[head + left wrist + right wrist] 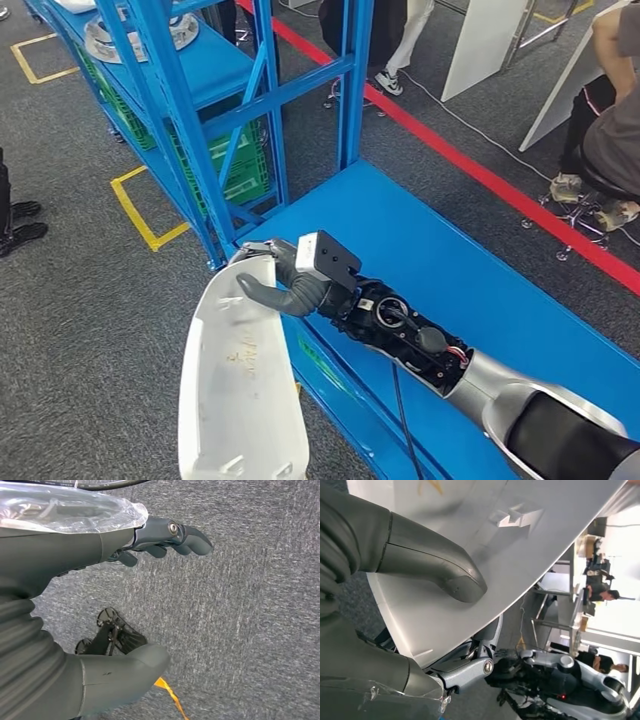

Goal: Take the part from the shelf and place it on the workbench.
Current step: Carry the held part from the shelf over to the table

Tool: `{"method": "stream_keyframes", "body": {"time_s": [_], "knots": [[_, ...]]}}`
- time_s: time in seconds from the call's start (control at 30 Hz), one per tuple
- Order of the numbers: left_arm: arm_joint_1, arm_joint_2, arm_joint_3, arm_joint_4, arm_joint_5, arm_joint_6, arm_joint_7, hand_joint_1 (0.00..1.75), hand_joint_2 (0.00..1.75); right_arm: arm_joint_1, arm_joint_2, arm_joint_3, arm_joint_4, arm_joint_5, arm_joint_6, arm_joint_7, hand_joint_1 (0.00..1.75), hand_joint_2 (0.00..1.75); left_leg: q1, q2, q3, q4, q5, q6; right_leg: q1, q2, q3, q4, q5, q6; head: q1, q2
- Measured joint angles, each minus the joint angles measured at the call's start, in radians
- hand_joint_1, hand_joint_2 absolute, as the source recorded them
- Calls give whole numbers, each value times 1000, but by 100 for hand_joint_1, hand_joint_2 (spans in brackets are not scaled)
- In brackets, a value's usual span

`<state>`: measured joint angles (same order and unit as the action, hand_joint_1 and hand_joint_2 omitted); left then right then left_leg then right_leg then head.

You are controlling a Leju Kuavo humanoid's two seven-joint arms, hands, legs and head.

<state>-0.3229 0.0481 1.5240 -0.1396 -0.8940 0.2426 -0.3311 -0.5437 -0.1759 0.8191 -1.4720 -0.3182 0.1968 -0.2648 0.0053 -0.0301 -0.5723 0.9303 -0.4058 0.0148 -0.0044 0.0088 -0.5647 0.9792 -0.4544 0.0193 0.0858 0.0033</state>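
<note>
Right hand (pixel 290 285) pinches white part (pixel 238 385) at its top edge, thumb on the inner face, fingers behind. Part hangs off the shelf (pixel 453 270) edge, over the floor. Carry it away from the shelf, still held. Left hand (pixel 113 605) empty, fingers apart.

**White part held off the shelf edge**

The part (pixel 238 390) is a long white curved plastic shell with faint yellow marks inside. Its far end is gripped; the rest hangs near-left over grey carpet, just left of the blue shelf (pixel 453 270).
</note>
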Motion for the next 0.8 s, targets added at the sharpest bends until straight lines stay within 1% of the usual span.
{"method": "stream_keyframes", "body": {"time_s": [0.03,0.1,0.13,0.17,0.2,0.23,0.27,0.3,0.33,0.37,0.4,0.43,0.47,0.5,0.53,0.57,0.6,0.63,0.67,0.7,0.73,0.77,0.8], "knots": [[0,0,0,0,-4,0,5,0,175,2,0,-4,-2,-3,0,3,175,175,4,0,7,-6,1,3,0,-1,-19,44,-25,3,2,0],[0,0,0,0,-9,1,12,0,175,9,0,-10,-4,-7,0,10,175,175,4,0,14,-8,-2,6,-5,-2,-82,180,-85,8,4,0],[0,0,0,0,-11,2,14,0,175,15,0,-12,-5,-8,1,13,175,175,5,-1,15,-7,-3,7,-8,-2,-113,238,-103,12,6,0],[1,0,0,0,-13,4,16,0,175,21,0,-15,-5,-9,1,16,175,175,5,-4,17,-7,-5,5,-12,-2,-128,263,-103,15,6,0],[2,-1,0,0,-14,7,16,0,175,25,0,-17,-5,-12,3,19,175,175,6,-8,18,-6,-7,3,-16,-2,-124,248,-84,17,7,0],[2,-1,0,0,-14,10,17,0,175,28,0,-19,-5,-16,5,21,175,175,8,-13,20,-4,-10,-2,-20,-1,-101,195,-49,19,8,0],[2,-1,0,0,-14,13,17,0,175,29,0,-21,-6,-21,7,22,175,175,11,-18,22,-1,-14,-8,-23,5,-68,123,-14,21,8,0],[2,-1,0,0,-14,15,16,0,175,29,0,-23,-7,-25,10,22,175,175,12,-23,22,4,-18,-14,-25,14,-33,56,9,22,8,0],[0,-1,0,0,-14,16,16,0,175,29,0,-24,-8,-29,11,22,175,175,12,-27,21,7,-21,-22,-25,23,-8,11,21,20,8,0],[0,0,0,0,-15,17,16,0,175,29,0,-25,-10,-32,12,22,175,175,13,-31,17,10,-22,-28,-22,29,5,-10,21,17,7,0],[0,0,0,0,-15,19,15,0,175,30,0,-26,-11,-34,13,22,175,175,14,-34,14,10,-20,-35,-18,31,9,-12,17,11,6,0],[1,0,0,0,-16,21,15,0,175,29,0,-26,-12,-36,14,22,175,175,16,-38,13,10,-20,-41,-18,27,10,-12,18,4,5,0],[2,-1,0,0,-17,23,15,0,175,28,1,-27,-12,-37,15,22,175,175,18,-34,11,14,-23,-46,-17,22,12,-15,19,-3,4,0],[2,-1,0,0,-18,24,15,0,175,26,1,-27,-13,-39,16,22,175,175,19,-24,2,33,-35,-51,-18,16,14,-17,19,-11,2,0],[1,-1,0,0,-20,26,15,0,175,24,2,-28,-14,-40,16,21,175,175,19,-11,-18,74,-56,-54,-18,9,17,-20,20,-18,-2,0],[-1,-1,0,0,-21,26,15,0,175,23,2,-28,-14,-41,16,21,175,175,19,3,-50,137,-85,-56,-16,2,18,-22,19,-23,-6,0],[-2,-1,0,0,-22,27,16,0,175,24,2,-29,-14,-41,16,21,175,175,19,12,-92,213,-115,-58,-14,-6,19,-22,18,-28,-9,0],[-1,-1,0,0,-23,27,17,0,175,24,2,-29,-14,-42,17,22,175,175,19,15,-130,280,-136,-60,-11,-13,19,-22,16,-30,-10,0],[1,-1,0,0,-23,27,17,0,175,25,2,-29,-14,-42,17,22,175,175,19,17,-154,318,-140,-60,-9,-20,19,-22,15,-31,-10,0],[3,-1,0,0,-23,27,18,0,175,25,2,-28,-14,-43,18,22,175,175,19,19,-158,316,-125,-60,-8,-26,20,-22,14,-32,-10,0],[4,-1,0,0,-23,27,18,0,175,25,2,-28,-14,-43,18,22,175,175,19,22,-140,271,-94,-59,-8,-31,22,-22,13,-32,-10,0],[4,-1,0,0,-23,27,18,0,175,24,2,-28,-14,-44,19,21,175,175,19,31,-103,195,-55,-57,-7,-36,25,-22,10,-30,-10,0],[3,0,0,0,-23,27,18,0,175,24,2,-28,-14,-44,20,20,175,175,17,42,-66,120,-27,-54,-5,-41,27,-21,7,-26,-11,0]]}}
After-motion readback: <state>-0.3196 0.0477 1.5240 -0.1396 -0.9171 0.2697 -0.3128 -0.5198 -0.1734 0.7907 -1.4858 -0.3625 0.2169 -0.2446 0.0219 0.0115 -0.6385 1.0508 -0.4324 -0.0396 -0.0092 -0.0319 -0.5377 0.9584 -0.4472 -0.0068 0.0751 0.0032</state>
